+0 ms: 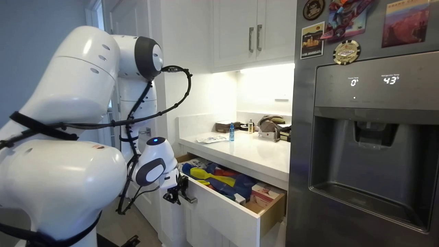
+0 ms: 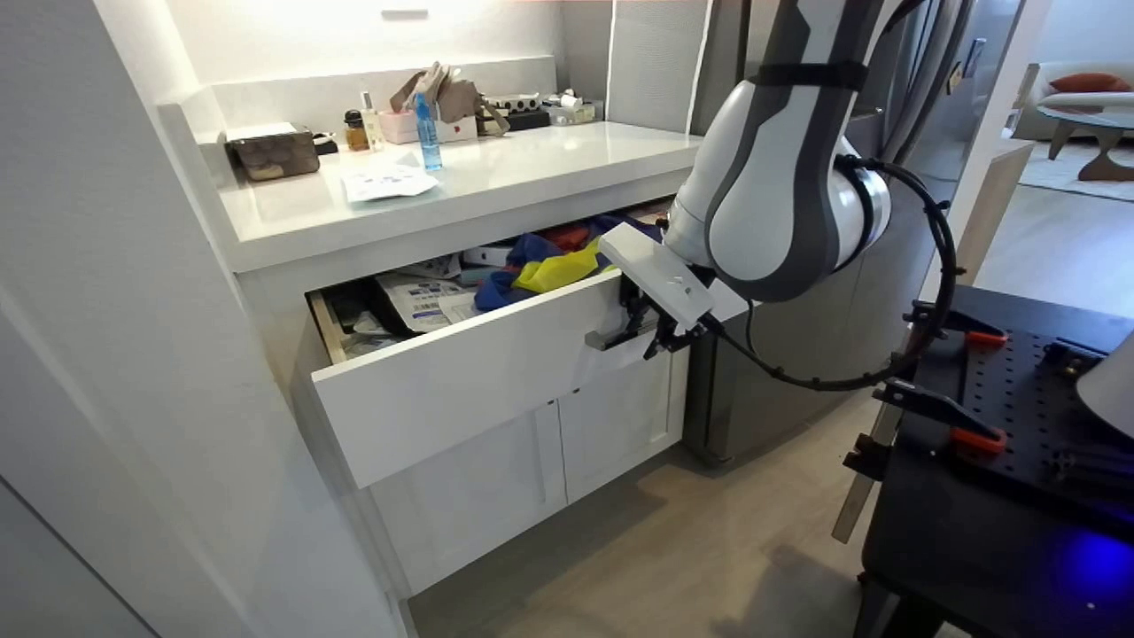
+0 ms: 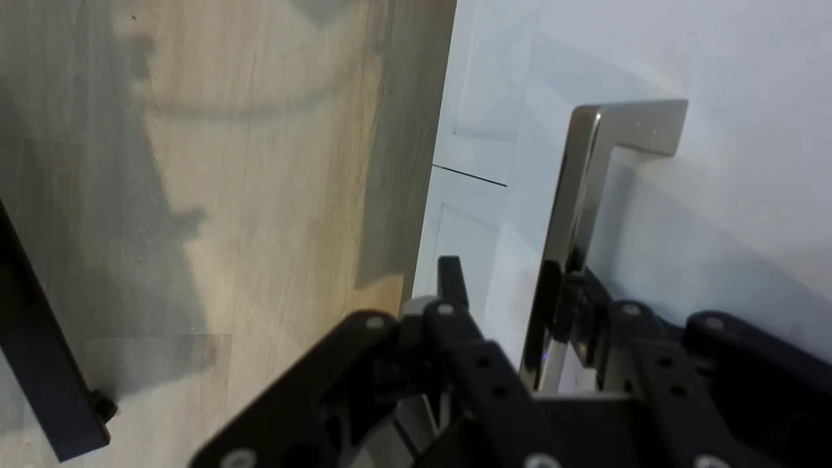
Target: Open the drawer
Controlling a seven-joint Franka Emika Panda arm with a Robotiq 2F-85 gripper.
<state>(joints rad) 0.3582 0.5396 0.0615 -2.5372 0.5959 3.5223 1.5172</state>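
Pincer [image 3: 513, 276]: apart, not clamped, hooked with one finger tucked behind the silver bar handle [image 3: 577, 188] and with the opposite finger spaced off on the near side. Maybe bearing on the bar; too blurred at the fingertips to be sure. Under the worktop [image 2: 567, 155] and to the left of the fridge [image 1: 370, 92]: the drawer [image 1: 226, 209], standing well out towards the near side, with a yellow and blue cloth-like bundle [image 1: 204, 174] on show in both exterior views. Judged only partly done, with most of the travel still to gain. Pull straight to the near side, level, no swing left or right; likely to slide along the handle if hauled askew on one finger. Slow down towards full reach. Watch for the bundle snagging under the worktop. Afterwards, slip free of the handle before backing away.
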